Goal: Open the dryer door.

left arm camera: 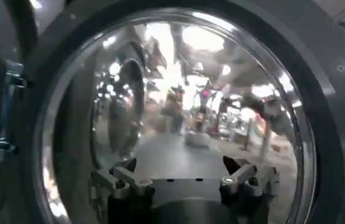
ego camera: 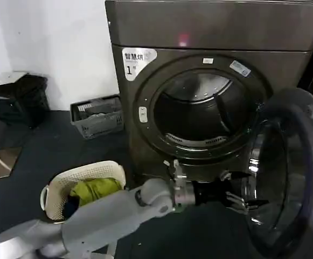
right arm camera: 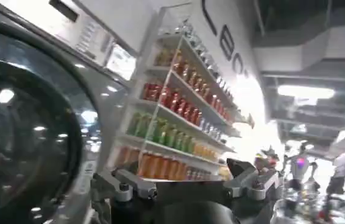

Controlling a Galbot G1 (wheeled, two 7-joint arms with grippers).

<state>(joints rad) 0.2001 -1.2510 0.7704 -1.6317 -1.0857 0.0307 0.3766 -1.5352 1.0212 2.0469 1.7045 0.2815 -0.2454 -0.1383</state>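
A dark floor runs along a white wall, where a grey crate [ego camera: 97,116] sits beside the dryer [ego camera: 215,32] and a white laundry basket [ego camera: 83,186] with green cloth stands nearer the robot. The dryer is a dark grey-brown front loader with a white sticker marked "1" and a small pink light. Its drum opening is exposed, and the dryer door [ego camera: 288,172] is swung out to the right on its hinge, with the chrome ring and dark glass facing the camera at an angle.

The task looks nearly done. What remains is to push the door a little wider, if at all, and then withdraw. To do that well, the push should follow the door's arc around the hinge, with contact kept on the rim and off the glass. The arm should then draw back along the same line so that nothing catches the edge.

The left arm reaches from low left across the dryer's front, forearm nearly level and wrist straight. The left gripper [ego camera: 237,198] sits at the door's lower inner edge. In the left wrist view its fingers [left arm camera: 130,176] are spread apart, gripping nothing, close to the mirrored inner bowl of the door.

The right gripper [right arm camera: 188,179] points away at a shelf of bottles [right arm camera: 178,115], its fingers released.
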